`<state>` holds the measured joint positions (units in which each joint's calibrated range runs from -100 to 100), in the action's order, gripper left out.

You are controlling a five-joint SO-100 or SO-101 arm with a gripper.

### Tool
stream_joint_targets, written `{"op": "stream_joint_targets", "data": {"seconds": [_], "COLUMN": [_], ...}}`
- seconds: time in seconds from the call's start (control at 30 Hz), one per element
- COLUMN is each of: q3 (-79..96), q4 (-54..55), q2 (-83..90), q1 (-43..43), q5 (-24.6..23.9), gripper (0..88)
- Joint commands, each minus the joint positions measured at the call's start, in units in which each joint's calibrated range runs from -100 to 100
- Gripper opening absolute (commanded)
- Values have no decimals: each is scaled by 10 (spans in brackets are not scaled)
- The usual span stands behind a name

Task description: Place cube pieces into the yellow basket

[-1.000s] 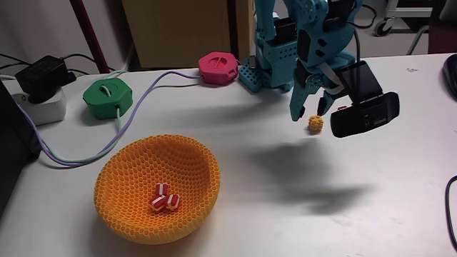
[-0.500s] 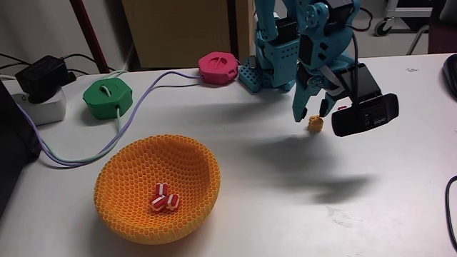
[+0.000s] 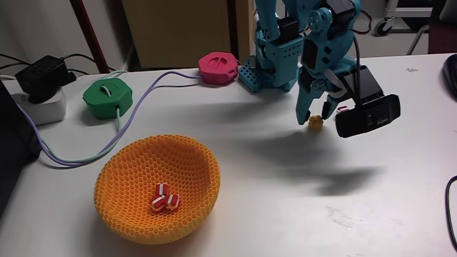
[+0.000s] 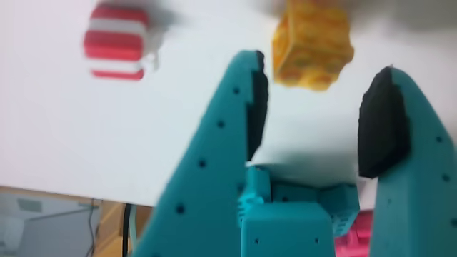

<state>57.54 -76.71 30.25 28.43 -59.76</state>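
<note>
The teal arm's fingers (image 3: 315, 119) hang spread apart over the white worktop (image 3: 285, 207), tips pointing down, gripping nothing. In the fixed view the yellow-orange dotted cube (image 3: 313, 123) sits on the worktop right at the fingertips, roughly between them. In the wrist view the same cube (image 4: 312, 43) lies just beyond the tips, in line with the gap between the two black-padded fingers (image 4: 218, 143); whether a pad touches it cannot be told. A red-and-white striped cube (image 4: 116, 41) rests on the worktop off to the left of the left finger in that view, well apart from the dotted cube; in the fixed view a small red-and-white piece (image 3: 343, 108) peeps out just right of the fingers, against the black camera block (image 3: 368, 114) on the arm.

The yellow basket (image 3: 128, 182) stands well away from the fingers, down and to the left in the fixed view, with a cluster of three striped cubes (image 3: 164, 200) lying in its bottom. Beyond it, further left of the fingers, a green hexagonal puck (image 3: 107, 96) and a pink hexagonal puck (image 3: 218, 67) sit on the worktop with pale cables (image 3: 71, 158) trailing from them, and a black power adapter (image 3: 41, 74) lies at the left edge.
</note>
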Motion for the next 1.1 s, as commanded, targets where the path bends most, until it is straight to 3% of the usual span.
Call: {"op": "stream_joint_targets", "data": {"seconds": [0.0, 0.07, 0.13, 0.3, 0.43, 0.57, 0.7, 0.83, 0.87, 0.97, 1.07], "q3": [43, 67, 69, -43, -237, -405, -518, -502, -471, -408, -400], "q4": [72, 109, 125, 46, -31, 29, 100, 168, 190, 245, 232], "q2": [19, 20, 20, 19, 24, 18, -27, -74, -77, -76, -77], "q1": [6, 4, -14, -76, -204, -356, -510, -603, -613, -607, -594], "q5": [1, 2, 19, 74, 168, 263, 326, 340, 336, 355, 340], "gripper": [200, 172, 0, 0, 0, 0, 0, 0, 7, 192, 230]}}
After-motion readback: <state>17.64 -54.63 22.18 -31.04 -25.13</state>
